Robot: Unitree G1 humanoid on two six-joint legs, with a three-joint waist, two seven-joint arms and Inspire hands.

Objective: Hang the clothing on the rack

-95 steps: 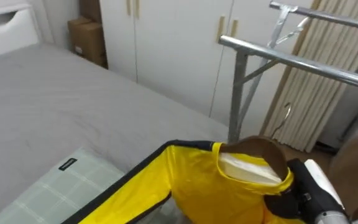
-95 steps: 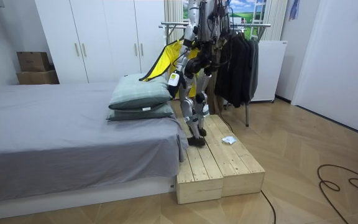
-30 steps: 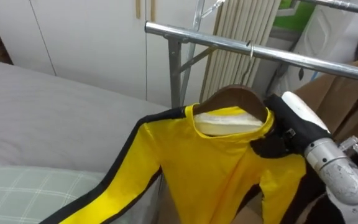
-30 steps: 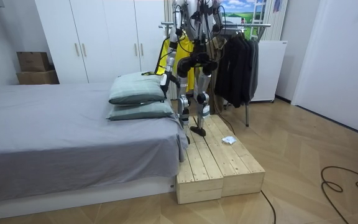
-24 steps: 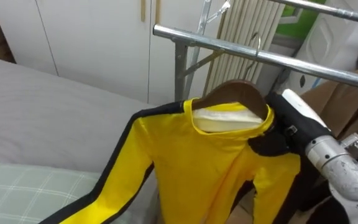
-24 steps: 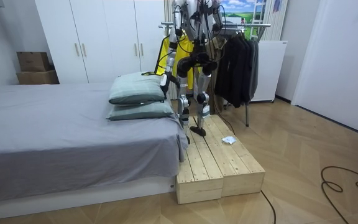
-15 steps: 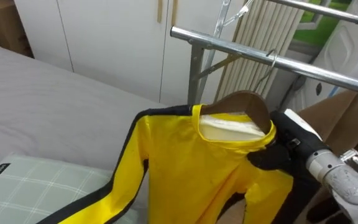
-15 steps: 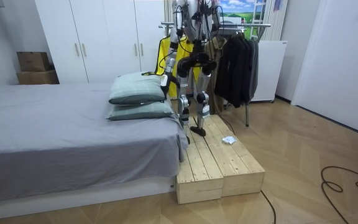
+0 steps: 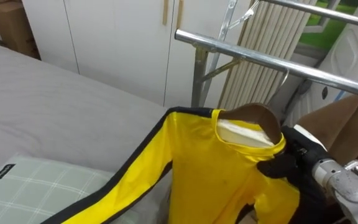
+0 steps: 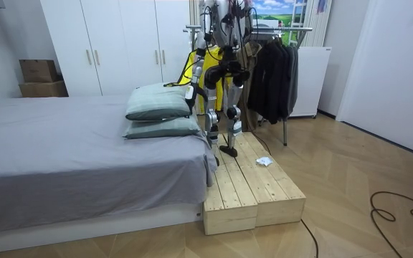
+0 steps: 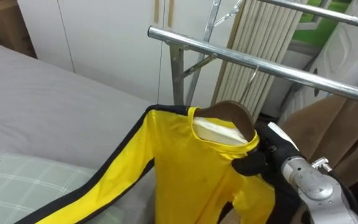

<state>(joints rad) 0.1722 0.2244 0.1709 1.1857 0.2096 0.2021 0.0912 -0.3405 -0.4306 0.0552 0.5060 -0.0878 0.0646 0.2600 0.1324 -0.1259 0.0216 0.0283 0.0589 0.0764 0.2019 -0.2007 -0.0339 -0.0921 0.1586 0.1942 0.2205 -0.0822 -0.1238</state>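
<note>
Just under the clothes rail [image 9: 247, 55], the yellow top [image 9: 216, 174] hangs on its wooden hanger [image 9: 260, 115]. The right hand [image 9: 278, 167] has its fingers closed on the hanger's shoulder through the cloth, and the left hand [image 10: 190, 100] hangs low beside the bed [image 9: 55, 93]. Light, soft and likely slippery, the top is best steered by the stiff hanger rather than the fabric, minding the long sleeve that trails over the pillow [image 9: 42, 186]; free rail lies near the upright, while brown clothes [image 9: 347, 121] crowd the right.
</note>
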